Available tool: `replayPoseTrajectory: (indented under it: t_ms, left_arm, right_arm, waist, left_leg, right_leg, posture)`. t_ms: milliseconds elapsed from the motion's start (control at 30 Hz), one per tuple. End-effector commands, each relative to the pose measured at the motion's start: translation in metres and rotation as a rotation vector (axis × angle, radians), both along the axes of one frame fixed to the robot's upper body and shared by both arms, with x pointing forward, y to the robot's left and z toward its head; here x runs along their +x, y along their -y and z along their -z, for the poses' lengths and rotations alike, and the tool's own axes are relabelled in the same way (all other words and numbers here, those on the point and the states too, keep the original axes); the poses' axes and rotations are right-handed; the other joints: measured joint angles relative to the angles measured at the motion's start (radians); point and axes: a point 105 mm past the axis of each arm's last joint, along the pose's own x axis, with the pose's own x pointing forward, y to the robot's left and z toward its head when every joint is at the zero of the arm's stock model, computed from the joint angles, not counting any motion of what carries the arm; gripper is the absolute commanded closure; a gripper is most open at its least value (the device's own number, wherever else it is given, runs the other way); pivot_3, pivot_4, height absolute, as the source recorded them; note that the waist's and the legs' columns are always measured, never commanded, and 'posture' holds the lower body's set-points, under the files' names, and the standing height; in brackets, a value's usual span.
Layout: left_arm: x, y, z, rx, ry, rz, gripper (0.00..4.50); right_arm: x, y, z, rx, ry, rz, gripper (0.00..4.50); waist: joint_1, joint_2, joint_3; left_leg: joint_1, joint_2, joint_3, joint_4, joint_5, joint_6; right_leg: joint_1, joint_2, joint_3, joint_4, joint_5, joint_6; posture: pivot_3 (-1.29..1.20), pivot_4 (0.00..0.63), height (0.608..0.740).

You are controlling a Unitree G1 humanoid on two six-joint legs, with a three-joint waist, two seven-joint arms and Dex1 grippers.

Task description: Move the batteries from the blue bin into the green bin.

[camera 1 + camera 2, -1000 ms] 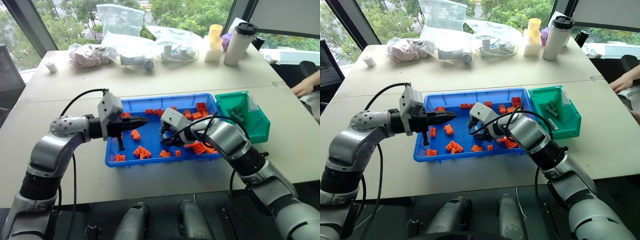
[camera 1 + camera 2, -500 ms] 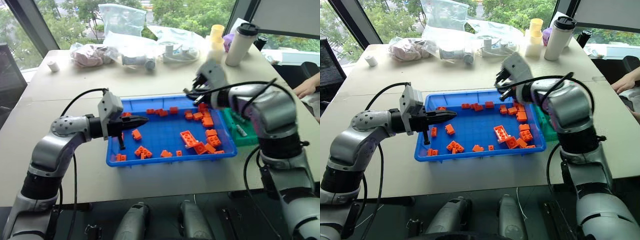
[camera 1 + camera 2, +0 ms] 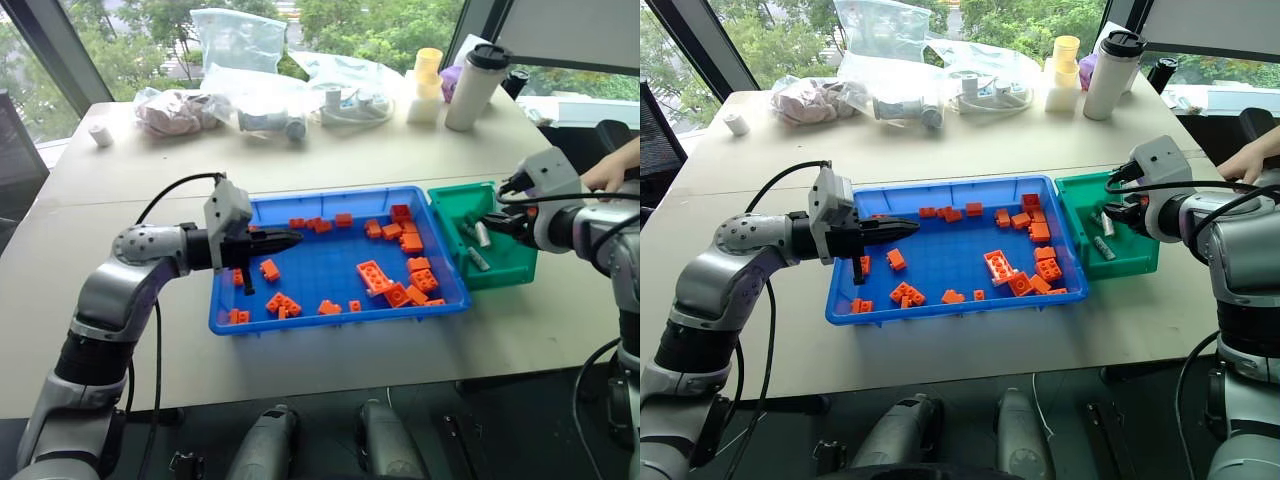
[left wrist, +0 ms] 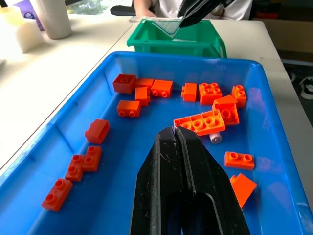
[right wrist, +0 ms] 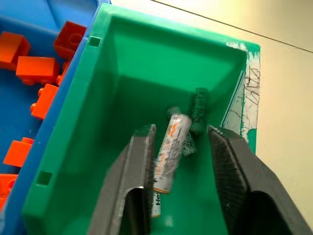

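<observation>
Over the green bin, your right hand hangs open above dropped batteries; left hand closed, empty. Batteries look rigid, slick, roll-prone: pinch mid-length.

Left hand fingers pressed together, right hand fingers spread, arms apart

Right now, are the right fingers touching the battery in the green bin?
Apart. The right wrist view shows the battery between the open fingers, with green bin floor visible on both sides of it.
</observation>
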Motion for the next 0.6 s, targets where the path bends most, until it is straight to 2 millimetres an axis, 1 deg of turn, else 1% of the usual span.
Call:
replayPoseTrajectory:
  t_ms: [33, 67, 100, 133, 167, 200, 267, 433, 500, 600]
  left_arm:
    - [-0.001, 0.002, -0.011, -0.002, 0.054, 0.016, 4.50]
    - [0.000, 0.002, -0.011, -0.002, 0.054, 0.015, 4.50]
    - [0.000, 0.002, -0.011, -0.001, 0.055, 0.012, 4.50]
    - [0.000, 0.001, -0.011, 0.000, 0.056, 0.010, 4.50]
    - [0.000, 0.001, -0.011, 0.000, 0.057, 0.007, 4.50]
    - [0.000, 0.000, -0.011, 0.000, 0.057, 0.006, 4.50]
    - [0.001, 0.000, -0.011, 0.000, 0.057, 0.005, 4.50]
    - [0.001, 0.002, -0.012, -0.004, 0.059, 0.004, 4.50]
    - [0.001, 0.002, -0.012, -0.005, 0.060, 0.002, 4.50]
    - [0.001, 0.003, -0.012, -0.001, 0.064, -0.002, 4.50]
  right_arm:
    - [-0.003, 0.002, -0.019, -0.016, 0.069, -0.002, 0.47]
    - [-0.003, 0.000, -0.021, -0.013, 0.075, -0.006, 0.05]
    - [-0.003, -0.011, -0.029, 0.007, 0.102, -0.055, 0.05]
    - [-0.004, -0.028, -0.037, 0.056, 0.119, -0.116, 0.05]
    - [-0.006, -0.045, -0.043, 0.095, 0.127, -0.181, 0.05]
    - [-0.007, -0.058, -0.044, 0.115, 0.125, -0.226, 0.05]
    - [-0.010, -0.083, -0.035, 0.148, 0.079, -0.299, 0.05]
    - [-0.015, -0.133, 0.005, 0.226, -0.086, -0.400, 0.05]
    - [-0.015, -0.142, 0.014, 0.223, -0.113, -0.408, 0.05]
    - [-0.016, -0.147, 0.026, 0.179, -0.145, -0.413, 0.05]
  waist:
    - [0.003, 0.000, 0.000]
    - [0.003, 0.000, 0.000]
    - [0.003, 0.000, 0.000]
    - [0.002, 0.000, 0.000]
    - [-0.002, 0.000, 0.000]
    - [-0.006, 0.000, 0.000]
    - [-0.006, 0.000, 0.000]
    - [0.002, -0.001, 0.000]
    - [0.004, 0.000, 0.000]
    - [0.003, 0.000, 0.000]
  left_leg:
    - [0.000, 0.000, 0.000, 0.000, 0.000, 0.000]
    - [0.000, 0.000, 0.000, 0.000, 0.000, 0.000]
    - [0.000, 0.000, 0.000, 0.000, 0.000, 0.000]
    - [0.000, 0.000, 0.000, 0.000, 0.000, 0.000]
    - [0.000, 0.000, 0.000, 0.000, 0.000, 0.000]
    - [0.000, 0.000, 0.000, 0.000, 0.000, 0.000]
    - [0.000, 0.001, -0.001, -0.001, 0.000, 0.000]
    - [0.000, 0.000, -0.002, 0.000, 0.000, 0.000]
    - [-0.001, -0.001, -0.002, 0.001, 0.000, 0.000]
    - [-0.001, -0.001, -0.003, 0.001, 0.000, 0.000]
  right_leg:
    - [0.000, 0.000, 0.000, 0.000, 0.000, 0.000]
    - [0.000, 0.000, 0.000, 0.000, 0.000, 0.000]
    - [0.000, 0.000, 0.000, 0.000, 0.000, 0.000]
    - [0.000, 0.000, 0.000, 0.000, 0.000, 0.000]
    - [0.000, 0.000, 0.000, 0.000, 0.000, 0.000]
    - [0.000, 0.000, 0.000, 0.000, 0.000, 0.000]
    - [-0.001, 0.001, 0.000, 0.000, 0.000, 0.000]
    - [0.000, 0.000, -0.001, 0.000, 0.000, 0.000]
    - [0.000, -0.001, -0.001, 0.000, 0.000, 0.000]
    - [0.000, -0.001, -0.001, 0.000, 0.000, 0.000]
  posture:
    - [0.00, 0.150, 0.740]
    - [0.00, 0.150, 0.740]
    - [0.00, 0.150, 0.740]
    - [0.00, 0.150, 0.740]
    - [0.00, 0.150, 0.740]
    - [0.00, 0.150, 0.740]
    - [0.00, 0.150, 0.740]
    - [0.00, 0.150, 0.740]
    - [0.00, 0.150, 0.740]
    - [0.00, 0.150, 0.740]
